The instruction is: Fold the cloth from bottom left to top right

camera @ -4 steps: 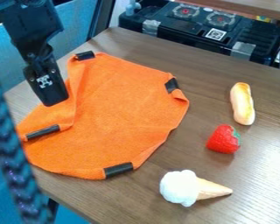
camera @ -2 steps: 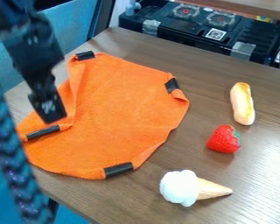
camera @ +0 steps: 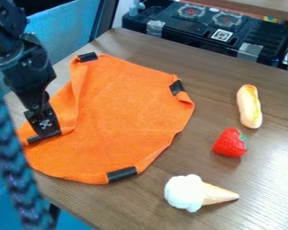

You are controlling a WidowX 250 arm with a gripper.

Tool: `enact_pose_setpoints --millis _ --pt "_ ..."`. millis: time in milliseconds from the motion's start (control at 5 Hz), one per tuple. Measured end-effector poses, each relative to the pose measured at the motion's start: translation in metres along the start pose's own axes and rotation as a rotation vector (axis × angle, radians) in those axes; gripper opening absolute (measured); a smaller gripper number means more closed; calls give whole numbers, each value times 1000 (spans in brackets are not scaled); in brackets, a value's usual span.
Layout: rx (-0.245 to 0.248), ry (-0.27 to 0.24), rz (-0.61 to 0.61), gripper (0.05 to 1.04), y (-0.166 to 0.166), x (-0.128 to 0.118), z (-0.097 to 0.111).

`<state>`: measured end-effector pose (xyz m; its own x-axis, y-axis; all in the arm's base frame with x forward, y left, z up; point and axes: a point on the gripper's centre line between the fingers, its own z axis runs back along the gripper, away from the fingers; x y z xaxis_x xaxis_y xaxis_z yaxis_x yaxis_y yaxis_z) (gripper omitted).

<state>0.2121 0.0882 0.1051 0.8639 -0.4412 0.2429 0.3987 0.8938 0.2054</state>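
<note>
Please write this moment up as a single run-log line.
Gripper: at lower-left black strip | Cloth: mostly spread, left edge turned in | Fold to top right: not yet made | Strawberry: right of cloth

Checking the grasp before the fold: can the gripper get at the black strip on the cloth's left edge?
Likely yes. The gripper hangs right by that black strip, nothing visible blocking it, though the exact height is hard to judge.
</note>
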Motion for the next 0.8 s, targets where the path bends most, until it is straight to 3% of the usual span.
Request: enact_pose_setpoints --millis 400,800 --pt "40 68 21 1001 14 -9 -29" --pt "56 140 13 1001 20 -19 -44"
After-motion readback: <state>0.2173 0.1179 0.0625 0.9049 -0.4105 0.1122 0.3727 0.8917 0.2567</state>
